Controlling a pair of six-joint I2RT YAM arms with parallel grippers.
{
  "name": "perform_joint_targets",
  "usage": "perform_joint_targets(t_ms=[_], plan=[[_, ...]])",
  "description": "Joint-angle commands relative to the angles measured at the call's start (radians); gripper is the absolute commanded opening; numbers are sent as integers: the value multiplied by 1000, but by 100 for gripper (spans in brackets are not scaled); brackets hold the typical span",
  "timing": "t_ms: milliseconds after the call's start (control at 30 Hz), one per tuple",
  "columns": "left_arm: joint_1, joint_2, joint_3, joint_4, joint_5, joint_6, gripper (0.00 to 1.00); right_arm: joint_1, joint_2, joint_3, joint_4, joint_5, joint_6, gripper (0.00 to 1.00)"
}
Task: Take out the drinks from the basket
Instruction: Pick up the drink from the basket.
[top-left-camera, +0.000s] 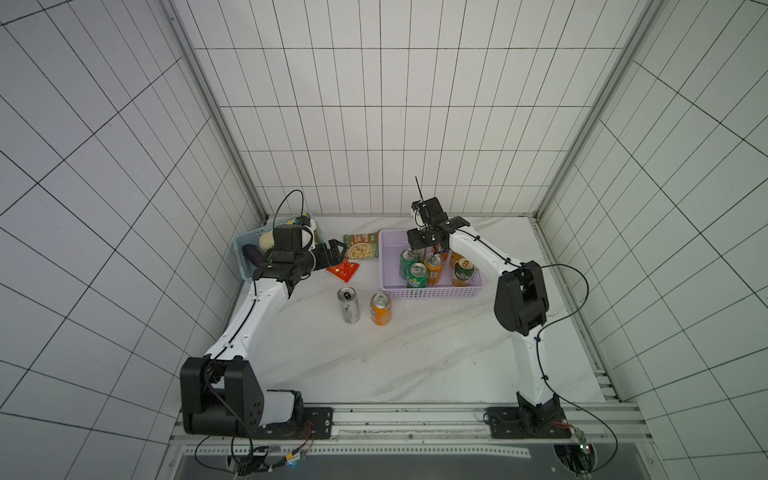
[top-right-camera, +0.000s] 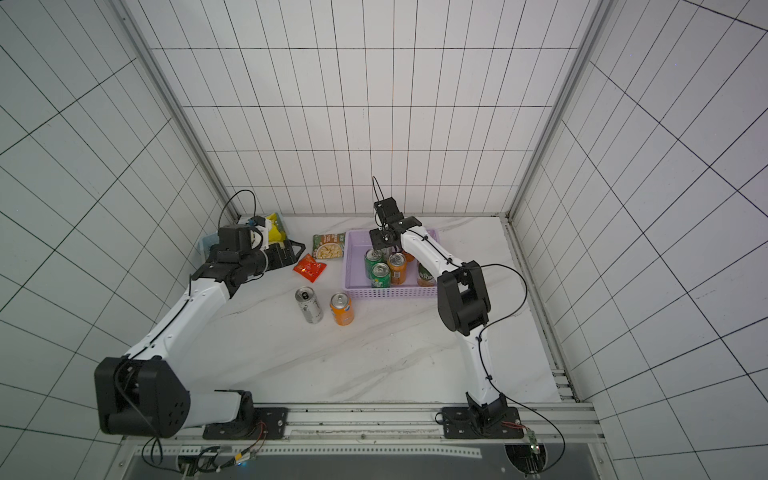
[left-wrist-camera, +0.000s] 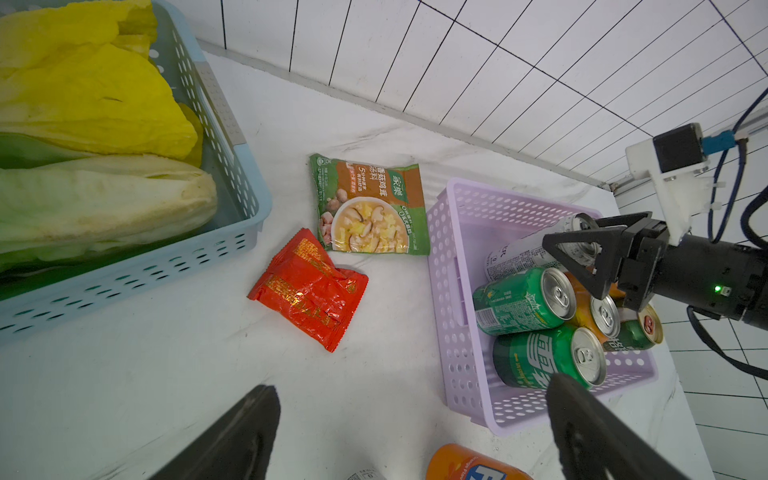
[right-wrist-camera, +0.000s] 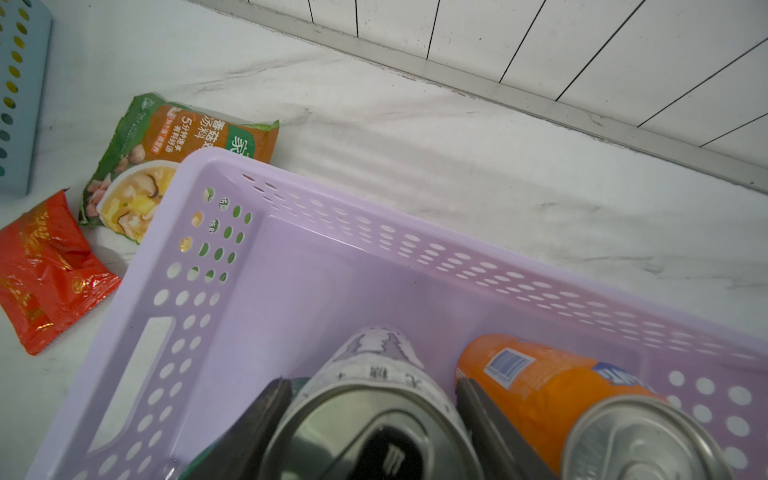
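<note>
Lilac basket (right-wrist-camera: 374, 216) isn't emptied; right gripper (right-wrist-camera: 372, 384) straddles a silver-white can (right-wrist-camera: 374, 365) leaning inside it beside an orange can (right-wrist-camera: 540, 374), fingers (right-wrist-camera: 257, 428) snug both sides, can't tell if it's clamped; next, I reckon: squeeze, then lift clear of the wall; left gripper (left-wrist-camera: 411, 384) hangs wide open, empty; both top views show two freed cans (top-left-camera: 348, 305) out on the table (top-left-camera: 415, 365), which the right wrist view misses, though they hide that grip.

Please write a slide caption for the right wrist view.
The right gripper straddles a silver-white can inside the lilac basket.
</note>
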Motion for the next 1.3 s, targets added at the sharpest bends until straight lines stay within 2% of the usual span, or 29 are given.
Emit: perform_joint_targets(t_ms=[0, 433, 1267], plan=[[7, 4, 5, 21, 15, -2, 98, -5, 17, 54, -28, 14, 6, 57], [12, 3, 6, 21, 21, -2, 98, -6, -30, 92, -39, 47, -38, 46], [21, 12, 10, 20, 41, -8, 98, 3, -272, 40, -95, 69, -98, 43]])
